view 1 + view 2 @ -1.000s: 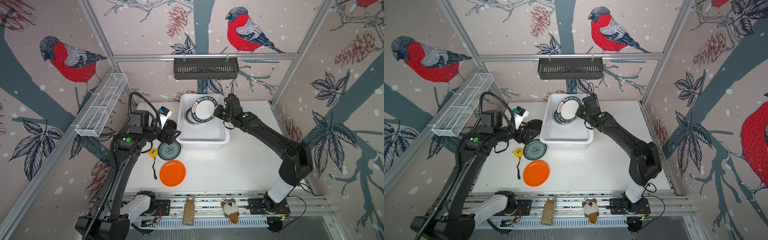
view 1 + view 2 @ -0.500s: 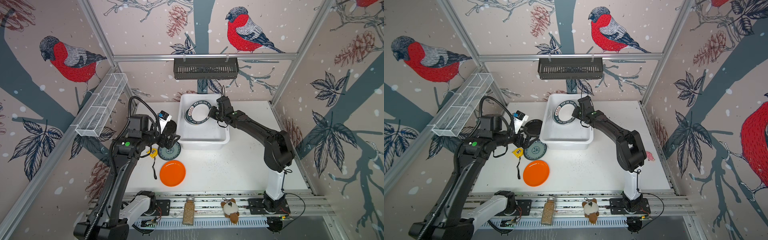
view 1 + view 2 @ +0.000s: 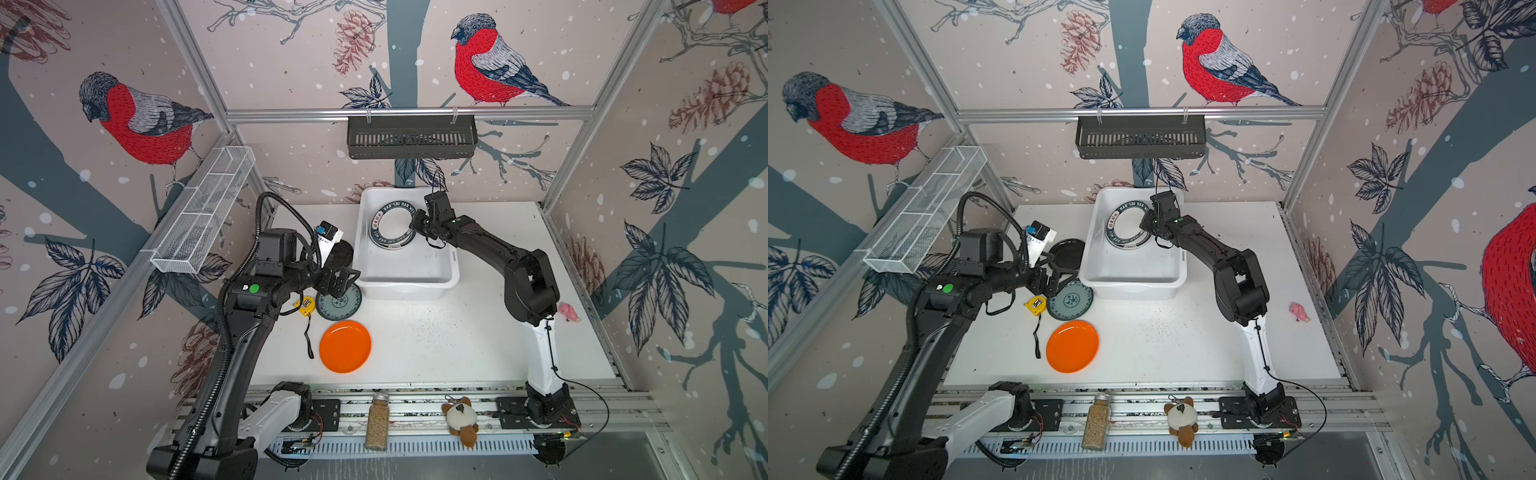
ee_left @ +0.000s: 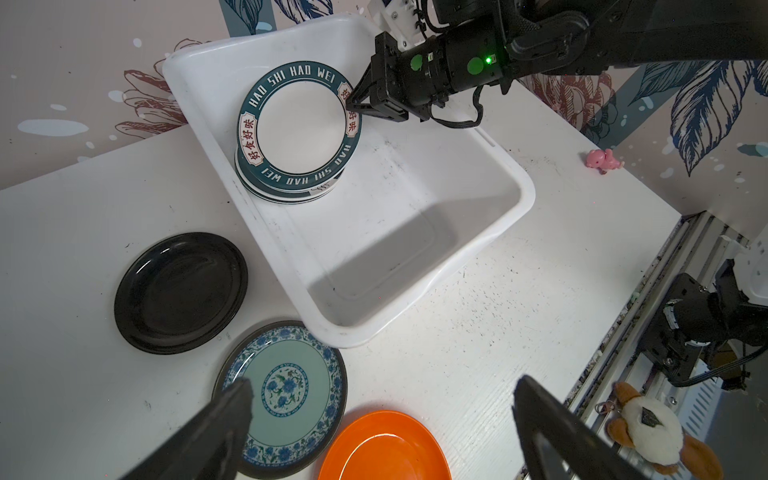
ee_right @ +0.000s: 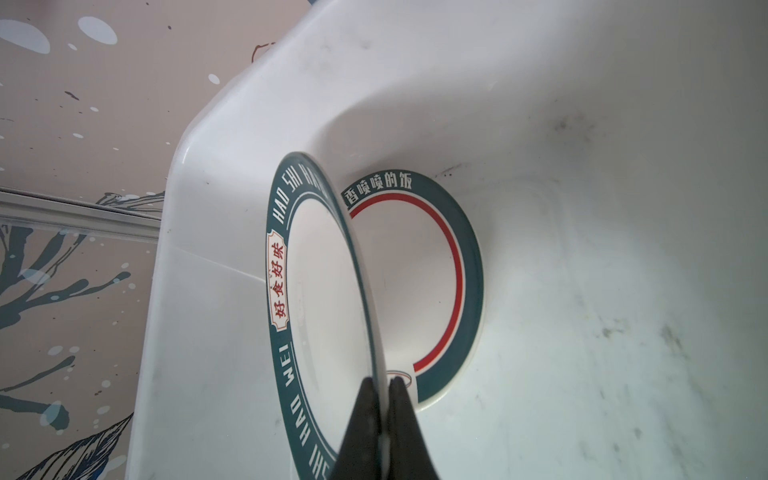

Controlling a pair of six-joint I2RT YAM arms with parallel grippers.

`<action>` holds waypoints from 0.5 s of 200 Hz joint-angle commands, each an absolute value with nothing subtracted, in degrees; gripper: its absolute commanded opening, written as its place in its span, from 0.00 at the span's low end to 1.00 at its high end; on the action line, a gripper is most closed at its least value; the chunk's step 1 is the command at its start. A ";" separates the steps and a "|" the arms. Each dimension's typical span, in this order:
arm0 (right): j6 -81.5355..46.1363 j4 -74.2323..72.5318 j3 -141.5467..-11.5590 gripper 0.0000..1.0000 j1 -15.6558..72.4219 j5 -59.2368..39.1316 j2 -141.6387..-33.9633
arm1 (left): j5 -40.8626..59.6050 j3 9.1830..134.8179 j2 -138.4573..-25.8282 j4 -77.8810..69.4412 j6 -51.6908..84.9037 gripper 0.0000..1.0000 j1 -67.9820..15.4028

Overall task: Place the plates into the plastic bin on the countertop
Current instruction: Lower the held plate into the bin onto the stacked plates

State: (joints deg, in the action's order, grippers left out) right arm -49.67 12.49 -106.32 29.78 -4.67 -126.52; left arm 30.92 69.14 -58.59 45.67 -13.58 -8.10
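We find the right gripper [image 4: 353, 104], clamped on the lettered plate [image 4: 299, 124], now over the stack [image 4: 291, 193] at the eleven o'clock corner of the plastic bin [image 4: 415, 232] (release due). The left gripper [image 4: 382, 388], spread wide, hovers still near the floral plate [image 4: 286, 390].

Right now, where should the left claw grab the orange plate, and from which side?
Pinch the orange plate by its raised rim on the edge facing the front rail. It lies flat on the countertop, so only that lip offers a hold. That edge looks bare; the floral plate crowds the far edge and the tape measure strap flanks its left. Bring the left claw down tilted.
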 commanded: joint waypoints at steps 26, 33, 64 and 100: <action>-51.37 13.82 -109.90 0.01 28.48 -9.05 -130.02 | 30.71 69.95 -58.80 45.55 -14.15 0.97 -8.17; -51.37 13.99 -110.25 0.02 28.31 -9.41 -130.33 | 30.57 70.08 -58.88 45.53 -14.24 0.97 -8.17; -51.54 13.94 -109.89 0.01 27.91 -9.75 -130.78 | 30.32 70.11 -58.89 45.53 -14.42 0.97 -8.17; -52.43 12.83 -109.46 0.02 27.39 -10.85 -131.64 | 30.50 70.03 -58.63 45.54 -14.26 0.97 -8.17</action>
State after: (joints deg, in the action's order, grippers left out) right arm -51.22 15.09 -109.43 27.64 -9.39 -130.93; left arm 29.95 69.69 -58.89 45.67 -13.80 -8.10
